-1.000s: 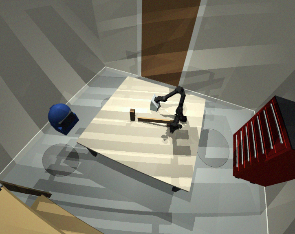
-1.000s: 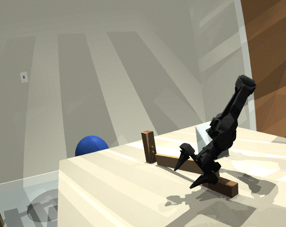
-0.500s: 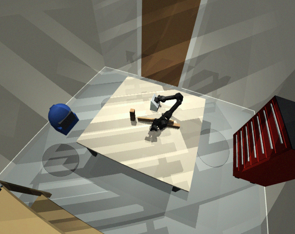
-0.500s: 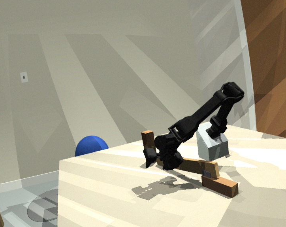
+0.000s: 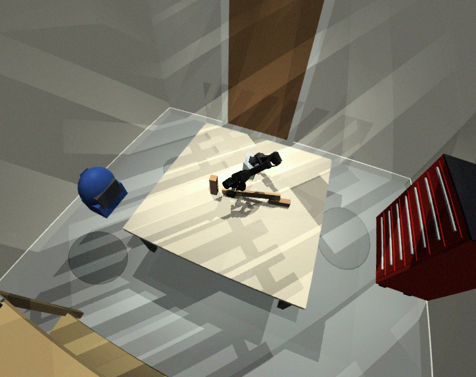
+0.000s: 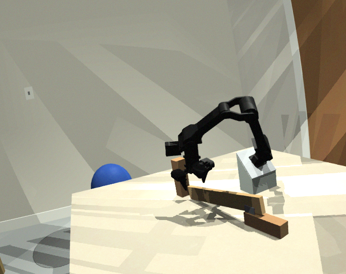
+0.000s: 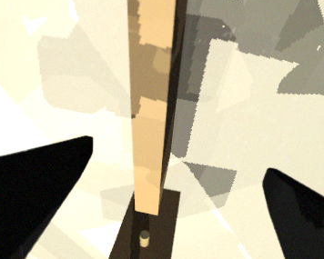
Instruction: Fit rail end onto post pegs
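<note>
Two black fingers stand wide apart with nothing between them, the gripper [image 6: 193,176] hanging over the near end of the bed rail [image 6: 226,198], just beside the short post [image 6: 179,176]. From the wrist view the rail [image 7: 152,99] runs straight away from the camera, its long axis lying between the two fingertips, nearer the left one, and across the line that joins them, so the fingers straddle its width (a good sign for a side grasp). One peg [image 7: 145,239] shows on the post at the lower edge of that view, right at the rail's end; the second peg cannot be made out.

Down on the table [image 6: 142,240] sits the rail's near end, close in front of the post, while its far end rests higher in the bracket on the footboard block [image 6: 266,223]. So the rail slopes and is not yet on the pegs.

My judgement: the coming move is a descent straight down until the fingers flank the rail's sides, then a closing.
</note>
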You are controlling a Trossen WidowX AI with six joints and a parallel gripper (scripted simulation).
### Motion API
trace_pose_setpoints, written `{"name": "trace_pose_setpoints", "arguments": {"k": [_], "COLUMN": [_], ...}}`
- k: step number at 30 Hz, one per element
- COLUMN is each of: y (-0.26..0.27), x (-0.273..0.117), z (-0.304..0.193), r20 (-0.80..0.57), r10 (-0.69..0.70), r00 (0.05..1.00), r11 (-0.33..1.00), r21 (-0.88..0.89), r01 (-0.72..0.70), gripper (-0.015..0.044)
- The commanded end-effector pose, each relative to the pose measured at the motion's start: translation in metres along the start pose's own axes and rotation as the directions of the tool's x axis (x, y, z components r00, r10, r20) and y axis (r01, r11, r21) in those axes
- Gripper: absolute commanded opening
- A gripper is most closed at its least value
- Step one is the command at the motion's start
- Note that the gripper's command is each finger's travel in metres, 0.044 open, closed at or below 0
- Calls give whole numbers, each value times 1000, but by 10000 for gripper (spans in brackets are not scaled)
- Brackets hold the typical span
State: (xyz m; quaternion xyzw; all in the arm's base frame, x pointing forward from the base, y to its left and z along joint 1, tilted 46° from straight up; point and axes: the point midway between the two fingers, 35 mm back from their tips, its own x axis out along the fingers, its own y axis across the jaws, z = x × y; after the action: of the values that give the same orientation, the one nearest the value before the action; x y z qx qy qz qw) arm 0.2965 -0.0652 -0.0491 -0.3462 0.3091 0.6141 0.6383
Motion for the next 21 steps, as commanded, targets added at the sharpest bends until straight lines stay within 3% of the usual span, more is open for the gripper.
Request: {"name": "trace_pose_setpoints", "arguments": {"k": [1,21], "y": [20,18], "x": [-6,12], "z": [-17,-15], "r20": [177,176], "r10": [-51,-51], "r00": [983,983], "r11": [998,998], "r21": [-35,-34], "r01": [58,58], "gripper": [440,440]}}
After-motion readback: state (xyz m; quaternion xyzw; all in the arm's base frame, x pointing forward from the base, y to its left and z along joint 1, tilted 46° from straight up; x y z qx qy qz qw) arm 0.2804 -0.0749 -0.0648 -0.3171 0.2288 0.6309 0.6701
